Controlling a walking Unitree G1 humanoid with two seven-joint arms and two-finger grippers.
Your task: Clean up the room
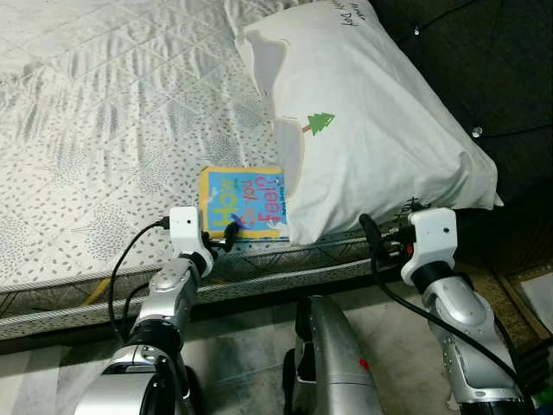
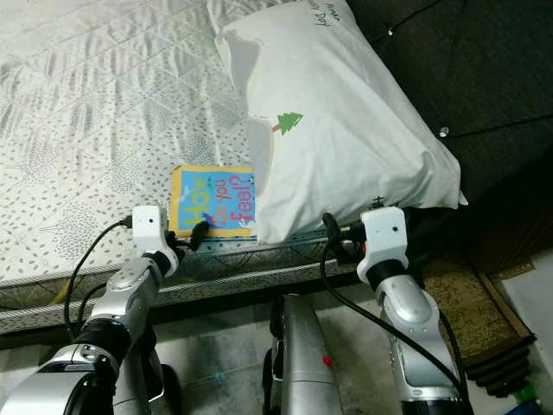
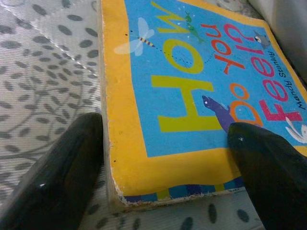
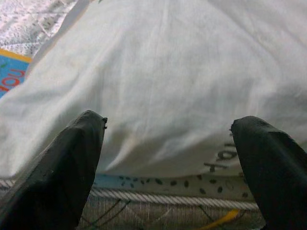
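Quilted white bedding with a grey leaf print covers the bed, whose near edge runs across the head views just above both arms. A yellow-bordered blue board book with the words "How Do You Feel?" lies flat on the bed close to that edge, its right side tucked just under a large white pillow with a small green tree print. The pillow lies slanted toward the dark upholstered headboard on the right.

The left claw is at the book's near edge, its two black fingers spread apart: one sits on the bedding just beside the book's yellow border, the other over the cover near its corner. It is not gripping anything.

The right claw hangs before the pillow's lower edge at the mattress side, its fingers wide apart and holding nothing.
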